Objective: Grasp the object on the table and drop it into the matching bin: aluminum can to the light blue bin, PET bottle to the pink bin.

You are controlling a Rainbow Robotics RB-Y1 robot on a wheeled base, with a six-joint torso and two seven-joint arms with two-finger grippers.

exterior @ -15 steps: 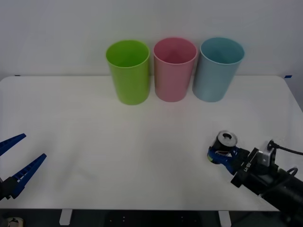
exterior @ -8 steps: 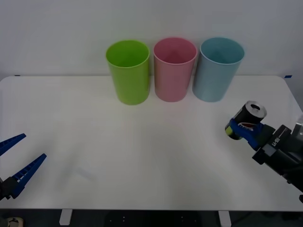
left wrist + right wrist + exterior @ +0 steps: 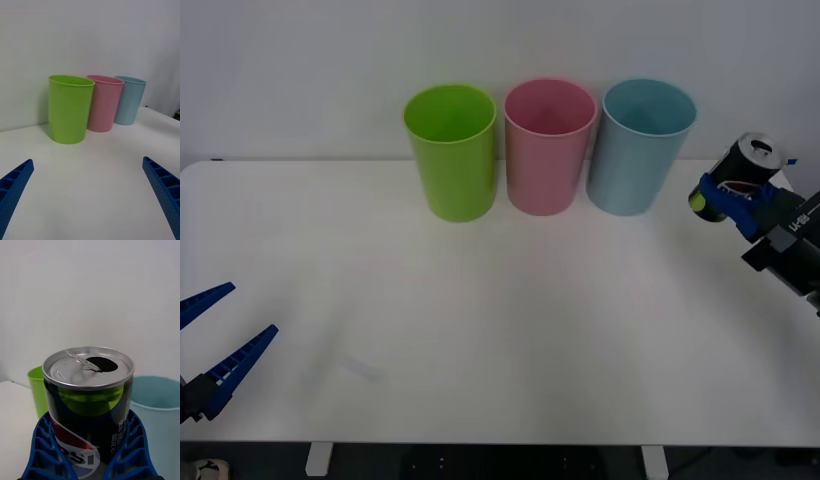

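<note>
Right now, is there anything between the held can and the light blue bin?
No. In the front view the can, shut in the right gripper, hangs right of the light blue bin, with just a bare gap over the table between.

Plain white wall (image 3: 300, 60), even light.

Lab test bench — white table (image 3: 480, 330), bare wall (image 3: 300, 60).

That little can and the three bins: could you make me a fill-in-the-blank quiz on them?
1. The aluminum can is held by the ____ gripper.
2. The middle bin is ____.
3. The bin nearest the can is ____.
4. The left gripper, by the table's near edge, is ____.

Answers: right; pink; light blue; open.
</note>
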